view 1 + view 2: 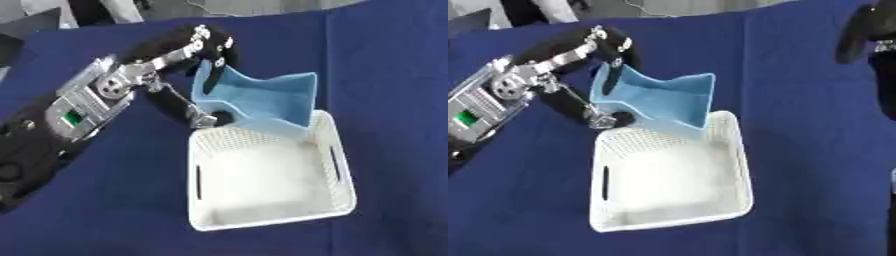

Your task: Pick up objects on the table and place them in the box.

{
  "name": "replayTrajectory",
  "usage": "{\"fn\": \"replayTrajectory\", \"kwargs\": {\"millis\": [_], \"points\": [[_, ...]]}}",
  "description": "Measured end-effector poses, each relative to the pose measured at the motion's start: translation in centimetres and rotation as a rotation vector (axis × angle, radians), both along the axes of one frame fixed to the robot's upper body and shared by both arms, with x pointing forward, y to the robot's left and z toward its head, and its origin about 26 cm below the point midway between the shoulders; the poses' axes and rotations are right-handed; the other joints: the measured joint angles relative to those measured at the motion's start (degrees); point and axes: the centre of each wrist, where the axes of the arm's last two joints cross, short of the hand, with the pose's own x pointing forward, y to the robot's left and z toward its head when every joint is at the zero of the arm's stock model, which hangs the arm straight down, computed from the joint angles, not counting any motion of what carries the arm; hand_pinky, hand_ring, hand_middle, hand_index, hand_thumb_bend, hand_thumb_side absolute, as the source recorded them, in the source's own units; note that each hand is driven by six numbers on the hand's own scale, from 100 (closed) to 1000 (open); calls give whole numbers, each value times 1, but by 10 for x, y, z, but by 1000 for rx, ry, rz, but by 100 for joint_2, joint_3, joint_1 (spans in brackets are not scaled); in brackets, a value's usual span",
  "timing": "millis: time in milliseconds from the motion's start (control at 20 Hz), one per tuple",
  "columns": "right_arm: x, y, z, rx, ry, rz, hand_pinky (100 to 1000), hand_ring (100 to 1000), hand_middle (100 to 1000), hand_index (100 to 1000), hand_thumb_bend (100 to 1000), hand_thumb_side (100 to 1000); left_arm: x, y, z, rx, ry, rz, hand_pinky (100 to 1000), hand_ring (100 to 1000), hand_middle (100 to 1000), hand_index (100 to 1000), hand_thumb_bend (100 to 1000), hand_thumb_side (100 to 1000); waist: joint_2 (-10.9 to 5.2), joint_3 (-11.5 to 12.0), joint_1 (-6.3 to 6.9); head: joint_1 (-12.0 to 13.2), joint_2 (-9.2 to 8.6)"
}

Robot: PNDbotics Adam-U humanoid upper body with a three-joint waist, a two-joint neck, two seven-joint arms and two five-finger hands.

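Head stereo pair, downward, seemingly close, overlapping box [271,170].

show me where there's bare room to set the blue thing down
Inside the white basket, the floor looks bare. Blue tablecloth is bare to the basket's left and front. It is crowded at the far rim, where the left hand holds the blue object.

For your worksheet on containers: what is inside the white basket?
The white basket shows only its bare floor. The light blue tray, held by the left hand, overhangs the far rim, hiding that edge.
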Motion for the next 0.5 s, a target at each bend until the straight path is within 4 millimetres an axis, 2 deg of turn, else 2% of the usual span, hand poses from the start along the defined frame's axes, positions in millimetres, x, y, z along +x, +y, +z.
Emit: {"fn": "replayTrajectory", "kwargs": {"millis": [200,500], "points": [[0,0,-1,-1,9,-2,605,702,805,797,100,682,-2,-1,-2,10,34,-7,100,252,233,305,380,153,-39,28,14,-53,1],[0,-1,-2,-7,28,-12,605,703,806,798,100,687,-5,-5,0,-1,63,-33,100,254,234,308,382,165,-193,60,31,-151,3]]}}
